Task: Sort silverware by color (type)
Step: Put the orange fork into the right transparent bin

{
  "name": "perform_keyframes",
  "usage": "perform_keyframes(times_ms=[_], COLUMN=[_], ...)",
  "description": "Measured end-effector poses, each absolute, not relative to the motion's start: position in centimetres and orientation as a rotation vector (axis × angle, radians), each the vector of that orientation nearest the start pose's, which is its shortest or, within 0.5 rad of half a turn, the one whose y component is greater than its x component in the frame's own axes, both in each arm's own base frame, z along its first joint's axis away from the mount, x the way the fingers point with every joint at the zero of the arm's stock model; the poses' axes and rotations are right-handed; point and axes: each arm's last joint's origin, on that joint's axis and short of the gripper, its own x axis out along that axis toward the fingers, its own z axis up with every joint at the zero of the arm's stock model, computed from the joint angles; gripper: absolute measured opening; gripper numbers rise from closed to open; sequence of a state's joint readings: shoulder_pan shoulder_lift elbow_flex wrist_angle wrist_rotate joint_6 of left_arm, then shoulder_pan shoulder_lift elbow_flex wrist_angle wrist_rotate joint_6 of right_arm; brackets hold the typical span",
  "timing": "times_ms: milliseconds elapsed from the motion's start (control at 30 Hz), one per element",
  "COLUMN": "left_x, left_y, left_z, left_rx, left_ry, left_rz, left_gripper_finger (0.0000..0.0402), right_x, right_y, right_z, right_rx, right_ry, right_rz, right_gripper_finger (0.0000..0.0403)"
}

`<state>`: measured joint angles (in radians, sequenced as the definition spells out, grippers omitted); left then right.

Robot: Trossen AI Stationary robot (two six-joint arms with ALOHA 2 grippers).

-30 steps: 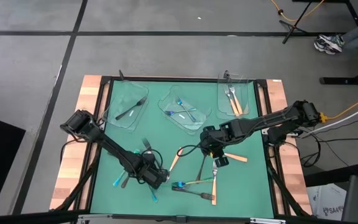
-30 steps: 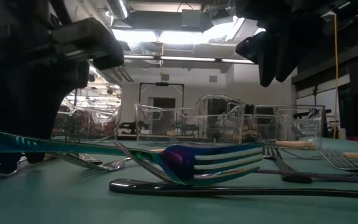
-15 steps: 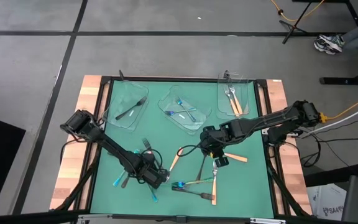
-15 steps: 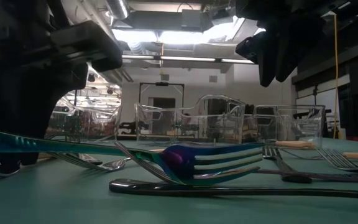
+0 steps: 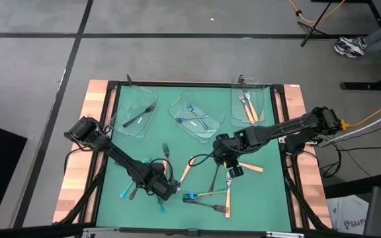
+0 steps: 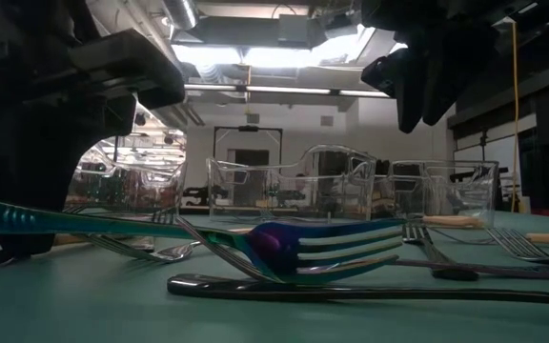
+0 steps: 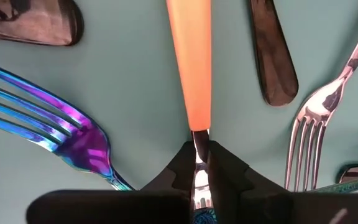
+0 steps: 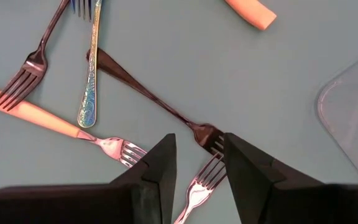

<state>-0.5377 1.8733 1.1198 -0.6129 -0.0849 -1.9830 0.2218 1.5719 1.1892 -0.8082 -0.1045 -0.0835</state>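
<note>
I have the left gripper (image 7: 196,163) low over the green mat (image 5: 270,192) near its front edge, and its two fingers are pinched onto the silver neck of an orange-handled utensil (image 7: 189,68), whose handle runs straight away from the fingertips. Around that grip lie an iridescent blue-purple fork (image 7: 55,127), a dark handle (image 7: 272,56) and a silver fork (image 7: 312,134), each apart from the gripped piece. My right gripper (image 8: 194,163) hangs above the middle of the mat with its fingers spread and nothing between them; under it I see a dark fork (image 8: 160,102) crossing an orange-handled fork (image 8: 55,121). Three clear trays (image 5: 132,112) sit along the far side of the mat, each holding one or two sorted pieces, while most silverware is scattered loose across the near half.
</note>
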Motion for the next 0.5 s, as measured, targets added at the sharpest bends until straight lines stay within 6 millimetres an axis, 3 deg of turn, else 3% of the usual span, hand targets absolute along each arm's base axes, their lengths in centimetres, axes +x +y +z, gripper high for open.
perform_keyframes(times_ms=[500], left_x=[29.0], left_y=[-16.1], left_z=[15.4], left_rx=[-1.116], left_ry=[1.068], left_rz=[0.863], left_gripper_finger=[0.0013], right_x=[30.0], right_y=[7.1], right_z=[24.3], right_rx=[-0.142], right_ry=[1.159], right_rz=[0.337], right_gripper_finger=[0.0122])
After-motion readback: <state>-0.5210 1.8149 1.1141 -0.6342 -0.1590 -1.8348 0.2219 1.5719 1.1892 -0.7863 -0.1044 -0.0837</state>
